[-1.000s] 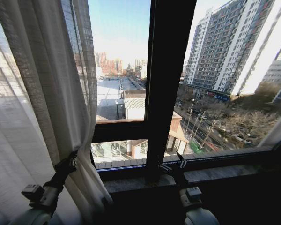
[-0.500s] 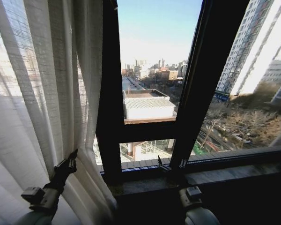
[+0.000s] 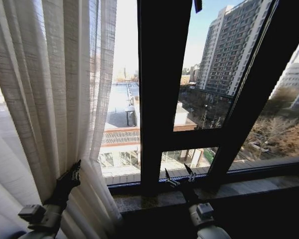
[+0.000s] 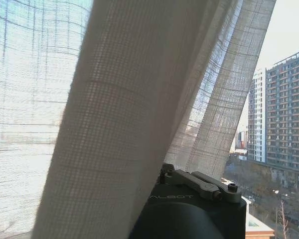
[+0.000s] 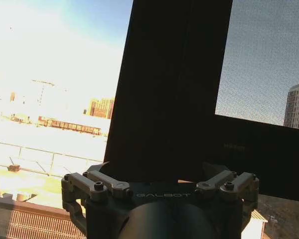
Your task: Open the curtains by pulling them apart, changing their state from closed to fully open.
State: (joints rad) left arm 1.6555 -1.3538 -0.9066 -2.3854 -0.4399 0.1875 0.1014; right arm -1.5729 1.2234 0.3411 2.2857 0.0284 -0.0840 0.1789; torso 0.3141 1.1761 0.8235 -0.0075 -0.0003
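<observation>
I see the curtain [image 3: 55, 99] bunched left of the dark frame [image 3: 159, 99], my left gripper [image 3: 74, 172] pinching its folds. My right gripper [image 3: 179, 175] hangs before the frame's base, fingers spread, empty.

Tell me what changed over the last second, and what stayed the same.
The head view swung: the dark window frame shifted across the picture, so the camera moved. The left tool stays closed on the bunched curtain. The right tool stays open before the frame, holding nothing.

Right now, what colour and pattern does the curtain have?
The curtain is off-white and sheer, with a fine grid-like weave and long vertical folds. The left wrist view shows it best.
</observation>
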